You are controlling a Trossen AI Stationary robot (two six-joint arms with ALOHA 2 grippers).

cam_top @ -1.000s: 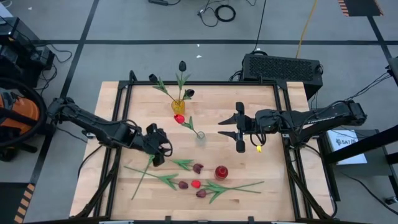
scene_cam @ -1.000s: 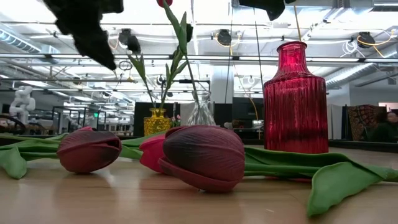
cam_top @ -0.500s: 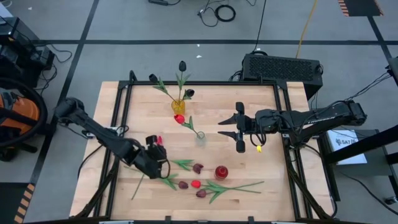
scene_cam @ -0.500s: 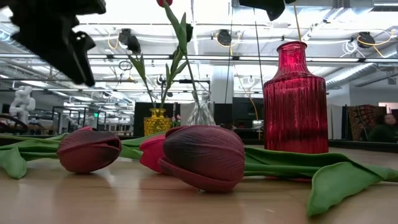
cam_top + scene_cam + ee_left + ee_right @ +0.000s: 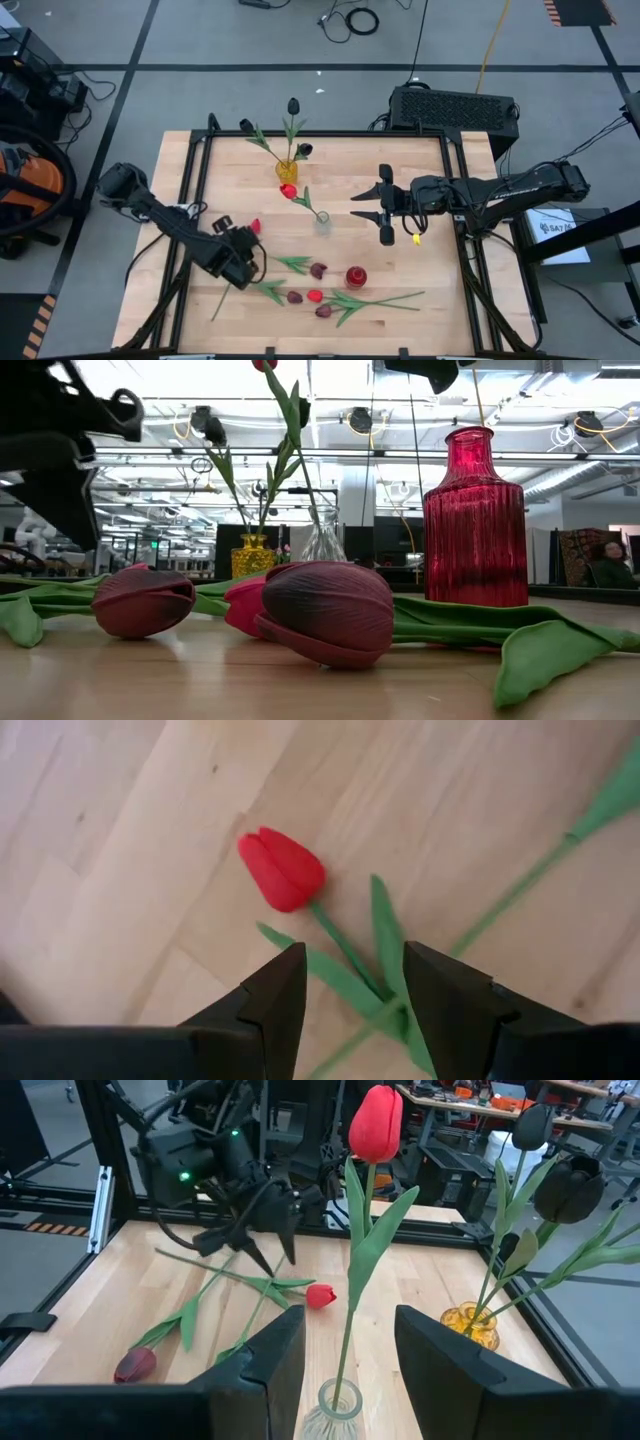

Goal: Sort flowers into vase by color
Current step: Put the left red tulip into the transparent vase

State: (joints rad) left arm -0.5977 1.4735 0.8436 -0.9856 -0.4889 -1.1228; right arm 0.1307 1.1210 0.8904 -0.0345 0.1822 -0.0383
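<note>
- On the pale wooden worktop (image 5: 420, 170), framed by black rails, three vases are standing: a yellow vase (image 5: 287, 170) toward the far side, a clear vase (image 5: 322, 220) near the middle and a red vase (image 5: 356, 277) toward the near side.
- Around the worktop a grey floor is showing, with cables and a black box (image 5: 455, 108) behind the far edge; the low view is looking into a workshop with ceiling lights, where a person (image 5: 610, 565) is sitting far off at the right.
- The near-black tulips (image 5: 292, 105) are standing in the yellow vase, heads up and splayed outward, and one red tulip (image 5: 376, 1122) is standing upright in the clear vase.
- The loose flowers (image 5: 318, 295) are lying flat along the near side, their stems mostly running across the worktop's width, maroon and red heads clustered just beside the red vase.
- One red-headed tulip (image 5: 283, 869) is lying apart at the left (its head toward the far side, its stem running back toward the near edge).
- The left hand (image 5: 350, 982) is hanging low over this tulip's stem and leaves, fingers apart and straddling them, gripping nothing.
- The right hand (image 5: 386, 205) is waiting to the right of the clear vase, fingers apart and empty.
</note>
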